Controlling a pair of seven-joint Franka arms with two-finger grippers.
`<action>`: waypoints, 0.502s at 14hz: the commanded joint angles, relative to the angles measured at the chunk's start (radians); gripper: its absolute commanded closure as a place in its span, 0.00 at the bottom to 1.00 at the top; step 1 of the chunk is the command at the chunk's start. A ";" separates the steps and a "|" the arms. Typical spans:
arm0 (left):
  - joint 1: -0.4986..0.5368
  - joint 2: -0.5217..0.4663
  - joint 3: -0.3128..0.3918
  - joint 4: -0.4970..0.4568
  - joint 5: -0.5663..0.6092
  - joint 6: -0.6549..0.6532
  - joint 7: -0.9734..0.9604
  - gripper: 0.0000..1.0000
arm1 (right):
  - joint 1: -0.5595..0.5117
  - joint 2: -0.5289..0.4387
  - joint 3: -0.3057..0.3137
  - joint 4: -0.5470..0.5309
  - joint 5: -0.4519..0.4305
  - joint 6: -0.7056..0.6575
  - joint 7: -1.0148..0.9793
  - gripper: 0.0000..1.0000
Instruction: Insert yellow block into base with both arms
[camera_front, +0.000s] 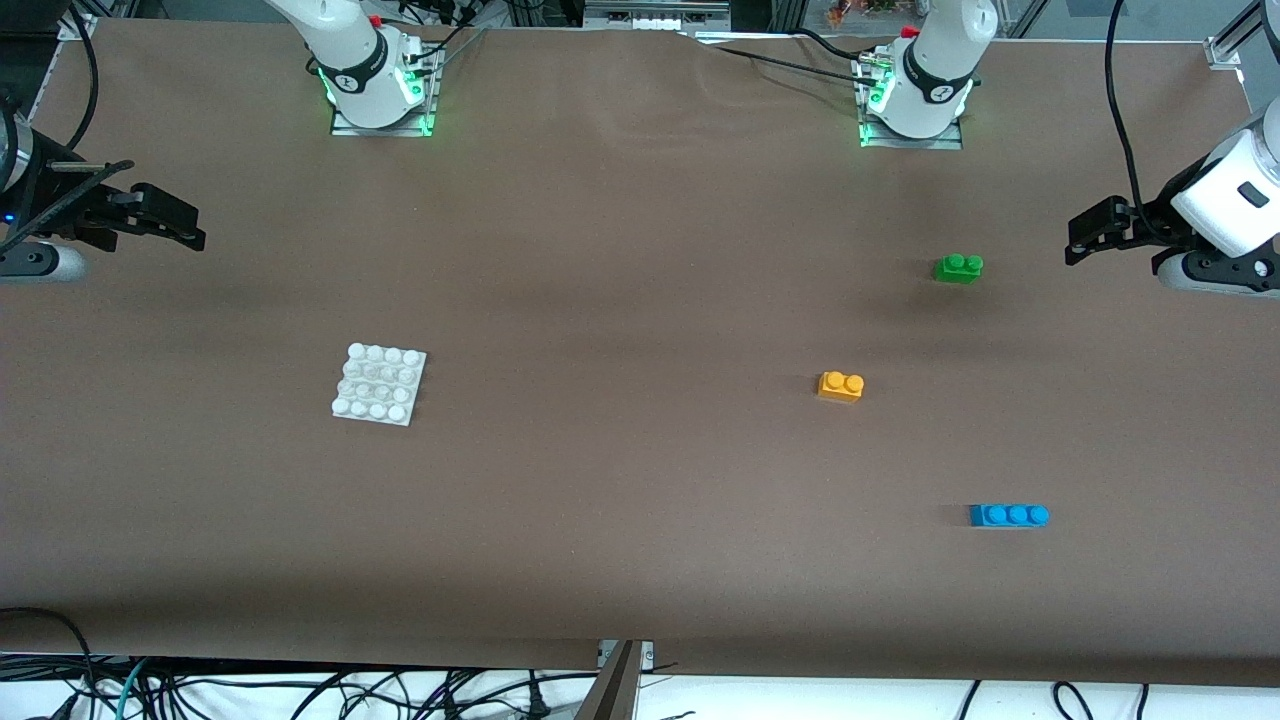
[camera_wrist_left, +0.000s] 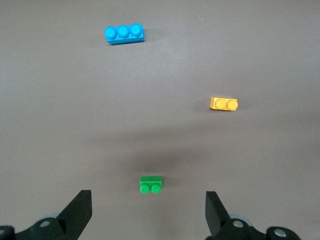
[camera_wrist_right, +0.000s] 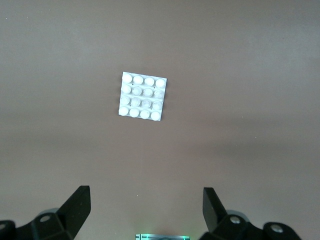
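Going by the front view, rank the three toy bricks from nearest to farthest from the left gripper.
Measured from the left gripper, open over the left arm's end of the table:
1. The small green two-stud plastic brick, closest to the robots' bases.
2. The small orange-yellow two-stud plastic brick, more toward the table's middle.
3. The longer blue three-stud plastic brick, closest to the front camera; a near call with the yellow.

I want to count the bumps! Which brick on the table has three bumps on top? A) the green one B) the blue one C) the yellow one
B: the blue brick shows three round studs in a row, while the green brick and the yellow block each show only two.
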 joint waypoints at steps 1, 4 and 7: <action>0.015 -0.042 -0.016 -0.046 0.004 0.023 0.024 0.00 | -0.001 -0.013 -0.002 0.004 0.016 -0.011 -0.008 0.01; 0.014 -0.046 -0.014 -0.052 0.004 0.029 0.024 0.00 | -0.001 -0.013 -0.002 0.003 0.016 -0.009 -0.007 0.01; 0.014 -0.065 -0.014 -0.081 0.004 0.049 0.024 0.00 | -0.001 -0.013 -0.002 0.004 0.016 -0.008 -0.008 0.01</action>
